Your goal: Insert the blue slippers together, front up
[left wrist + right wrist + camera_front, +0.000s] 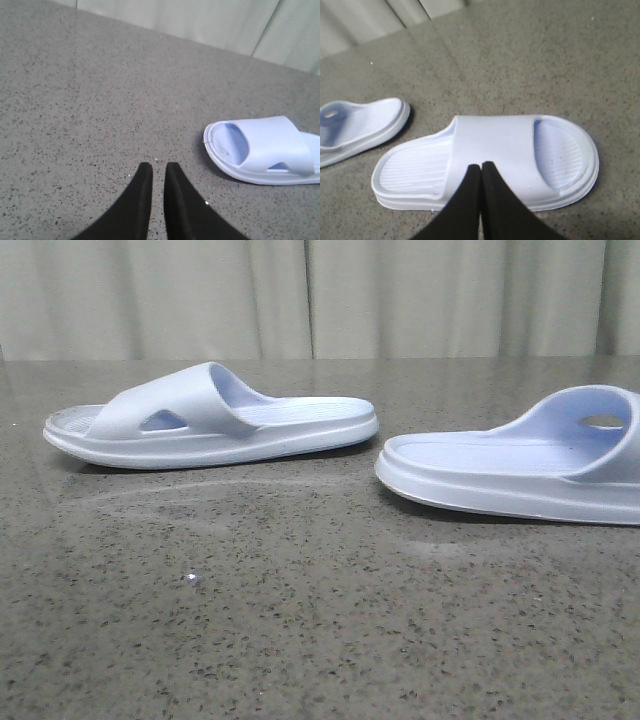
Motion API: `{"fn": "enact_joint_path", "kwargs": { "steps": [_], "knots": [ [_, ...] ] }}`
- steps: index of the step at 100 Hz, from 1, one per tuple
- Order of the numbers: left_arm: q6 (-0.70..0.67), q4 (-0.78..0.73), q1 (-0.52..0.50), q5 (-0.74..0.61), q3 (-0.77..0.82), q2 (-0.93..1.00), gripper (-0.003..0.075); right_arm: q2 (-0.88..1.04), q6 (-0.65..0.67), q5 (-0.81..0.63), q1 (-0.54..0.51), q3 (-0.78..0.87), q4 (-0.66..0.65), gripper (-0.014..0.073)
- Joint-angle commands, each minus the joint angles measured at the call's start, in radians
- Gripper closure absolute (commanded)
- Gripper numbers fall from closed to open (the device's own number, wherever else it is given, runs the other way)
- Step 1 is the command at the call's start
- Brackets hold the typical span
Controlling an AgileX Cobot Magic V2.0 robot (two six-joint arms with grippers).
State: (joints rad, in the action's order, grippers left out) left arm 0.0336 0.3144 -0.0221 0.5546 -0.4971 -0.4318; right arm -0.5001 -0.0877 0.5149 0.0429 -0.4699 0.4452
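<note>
The big speckled grey table (300,620) fills most of the front view, with a pale curtain (320,295) hanging behind it. Two blue slippers lie flat on the table, soles down and well apart. The left slipper (210,420) lies farther back, its toe pointing left and its ribbed footbed showing. The right slipper (520,465) sits nearer, heel end toward the middle — its front end is cut off by the picture's edge, so the toe cannot be seen there. Nothing sits inside either slipper.

Neither arm shows in the front view. In the left wrist view the left gripper (159,172) hangs over bare table near the left slipper's toe, its black fingers (142,192) close but slightly apart, holding nothing. In the right wrist view the right gripper (481,167) hangs above the right slipper's strap, its fingers (492,190) pressed together and empty.
</note>
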Motion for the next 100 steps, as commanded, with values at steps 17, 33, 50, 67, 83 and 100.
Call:
{"fn": "enact_joint_path", "kwargs": {
  "steps": [17,33,50,67,83,100],
  "knots": [
    [0.000,0.088,-0.003,0.004,-0.053,-0.127,0.0705,-0.120,-0.008,0.138,-0.006,-0.083,-0.014,0.0672],
    [0.048,0.088,-0.003,0.028,-0.064,-0.152,0.0704,-0.120,-0.013,0.177,-0.006,-0.113,-0.112,0.0672],
    [0.126,0.134,-0.003,0.074,-0.082,-0.206,0.0655,-0.120,-0.013,0.203,-0.006,-0.141,-0.152,0.0670],
    [0.294,0.329,-0.003,0.113,-0.084,-0.250,0.0440,-0.122,-0.013,0.233,-0.006,-0.150,-0.178,0.0592],
    [0.337,0.398,-0.003,0.122,-0.084,-0.268,0.0359,-0.124,0.013,0.275,-0.006,-0.152,-0.230,0.0447],
    [0.338,0.398,-0.003,0.129,-0.084,-0.267,0.0359,-0.131,0.153,0.347,-0.007,-0.204,-0.460,0.0368]
  ]
}}
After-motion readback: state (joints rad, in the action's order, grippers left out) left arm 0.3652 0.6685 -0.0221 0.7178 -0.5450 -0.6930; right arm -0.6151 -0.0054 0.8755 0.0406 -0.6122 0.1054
